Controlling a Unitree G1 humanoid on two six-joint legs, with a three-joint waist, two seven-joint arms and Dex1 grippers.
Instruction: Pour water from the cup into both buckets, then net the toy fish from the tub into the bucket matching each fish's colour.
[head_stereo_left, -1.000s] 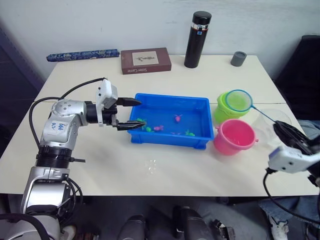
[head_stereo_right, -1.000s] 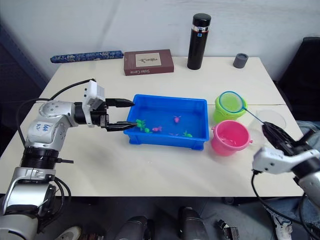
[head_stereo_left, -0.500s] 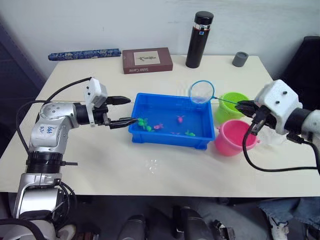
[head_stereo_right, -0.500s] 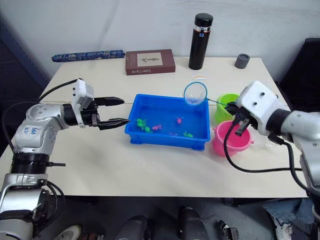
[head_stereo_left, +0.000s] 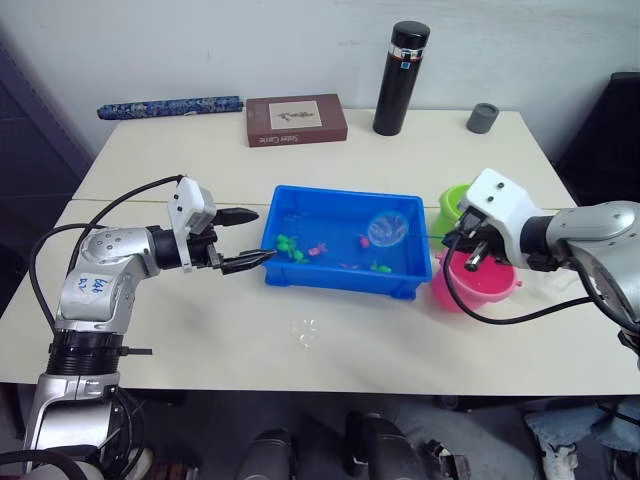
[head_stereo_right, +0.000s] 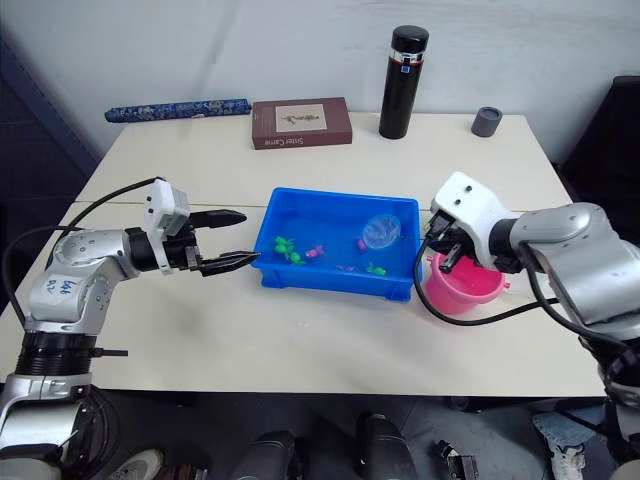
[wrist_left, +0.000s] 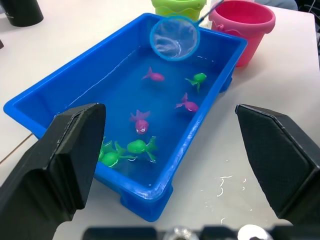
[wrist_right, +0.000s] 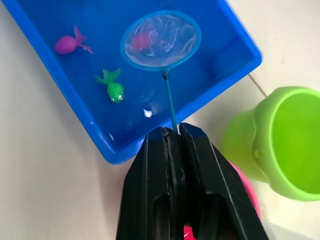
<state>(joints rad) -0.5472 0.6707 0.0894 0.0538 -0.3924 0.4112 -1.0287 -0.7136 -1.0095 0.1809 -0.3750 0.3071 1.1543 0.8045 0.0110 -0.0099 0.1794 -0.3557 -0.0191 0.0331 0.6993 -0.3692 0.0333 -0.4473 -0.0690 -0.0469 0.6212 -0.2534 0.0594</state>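
Toy fish (wrist_left: 140, 121) lie in the blue tub (head_stereo_left: 335, 283), which sits near the middle of the pale worktop (head_stereo_left: 200, 330); the left wrist view separates them clearly, with green ones bunched at the tub's left end and pink-purple ones scattered along the middle, while the head views show only small coloured specks. Bare worktop runs along the whole front edge, marked by a small wet patch (head_stereo_left: 303, 331). Left of the tub, the left end effector (head_stereo_left: 242, 240) hovers just off the tub's left wall with its two black fingers spread apart. On the right, the right end effector (wrist_right: 173, 137) is clamped on the thin handle of the net (wrist_right: 160, 40), and its wrist view shows the blue hoop held over the tub's right end with a pink fish seen through the mesh; whether the hoop touches the water cannot be told. Just beside the tub's right wall stand the pink bucket (head_stereo_left: 490, 288) and, behind it, the green bucket (wrist_right: 280, 140), partly hidden by the right arm in the head views. Farther back, well clear of the tub, are a brown book (head_stereo_left: 297, 119), a tall black flask (head_stereo_left: 396, 79), a small grey cap (head_stereo_left: 482, 117) and a blue patterned roll (head_stereo_left: 170, 104) along the wall.
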